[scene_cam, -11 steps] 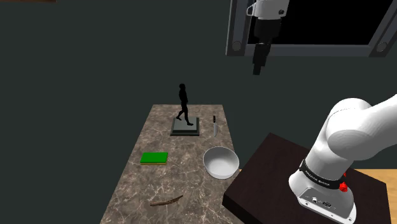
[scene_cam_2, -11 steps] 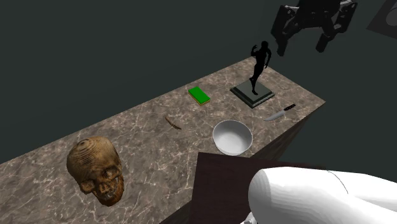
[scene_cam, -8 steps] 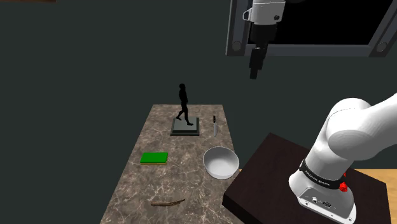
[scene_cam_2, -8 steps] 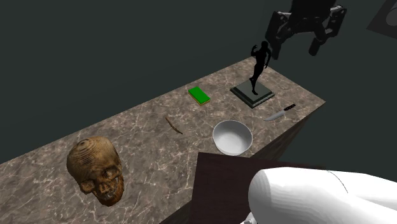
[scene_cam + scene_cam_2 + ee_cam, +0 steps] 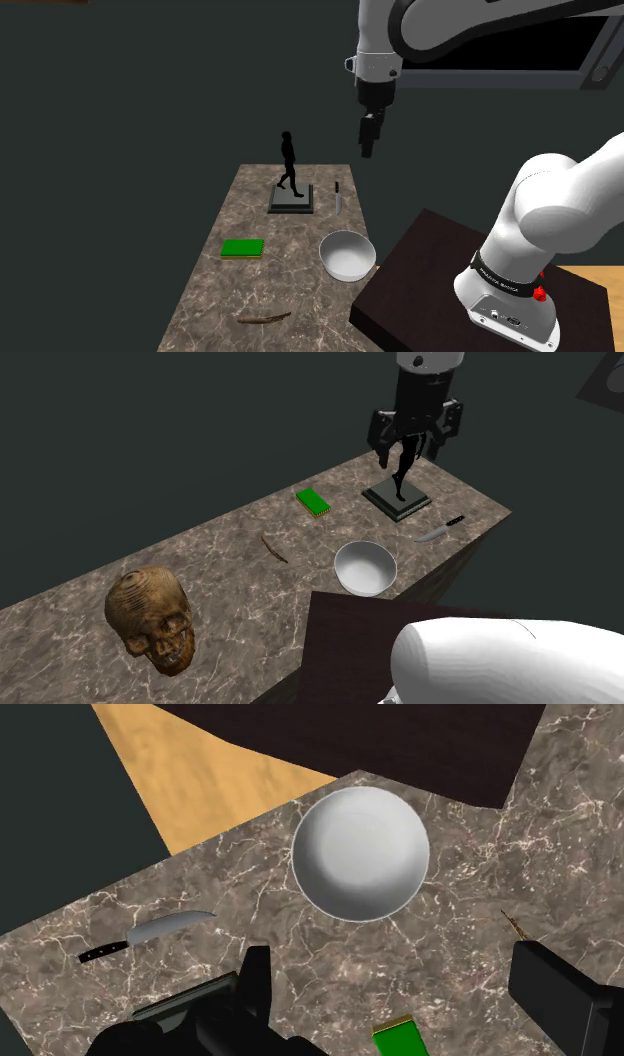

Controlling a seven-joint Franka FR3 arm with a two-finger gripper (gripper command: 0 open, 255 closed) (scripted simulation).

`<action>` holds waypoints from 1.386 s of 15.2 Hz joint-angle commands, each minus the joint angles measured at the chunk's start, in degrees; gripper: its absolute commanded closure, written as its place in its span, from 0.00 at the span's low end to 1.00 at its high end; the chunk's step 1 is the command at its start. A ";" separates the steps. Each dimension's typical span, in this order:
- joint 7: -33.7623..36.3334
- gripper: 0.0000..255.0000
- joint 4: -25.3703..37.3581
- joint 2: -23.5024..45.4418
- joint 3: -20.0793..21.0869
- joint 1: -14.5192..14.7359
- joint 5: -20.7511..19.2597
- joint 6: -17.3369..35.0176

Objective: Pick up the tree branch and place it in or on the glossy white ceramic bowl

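The tree branch [image 5: 263, 319] lies flat on the near part of the marble counter [image 5: 205, 300], towards the shoulder view's left of the bowl [image 5: 347, 255]. It is well apart from the gripper [image 5: 368, 135], which hangs high over the counter's far end. In the second exterior view the branch [image 5: 273, 547] rests between the brown skull [image 5: 152, 617] and the green block [image 5: 313, 501], touching neither. In the wrist view one thin tip [image 5: 512, 922] shows just by the right finger [image 5: 560, 994].

The branch is a slim brown twig with a slight bend, bare of leaves. The bowl is white, round and smooth, and stands upright and empty between the branch and the gripper.

Farther on, the knife [image 5: 338, 197] lies beside the black figure [image 5: 289, 165] on its square plinth [image 5: 291, 200]. The white arm rises from its base [image 5: 520, 250] on the dark stand [image 5: 420, 290], arches over the top of the shoulder view and drops at the wrist. The gripper [image 5: 410, 447] points straight down off to the shoulder view's right of the figure, its fingers spread wide with nothing between them.
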 commanded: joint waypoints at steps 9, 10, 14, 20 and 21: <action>4.00 0.00 -0.32 16.18 7.49 3.24 0.18 15.55; 4.53 0.00 -0.02 18.06 8.23 3.46 -0.14 16.99; 7.08 0.00 1.83 25.98 11.02 4.27 -2.31 22.33; 12.35 0.00 6.49 38.84 14.00 6.01 -8.44 28.69; 13.35 0.00 7.49 41.05 14.27 6.46 -9.74 29.51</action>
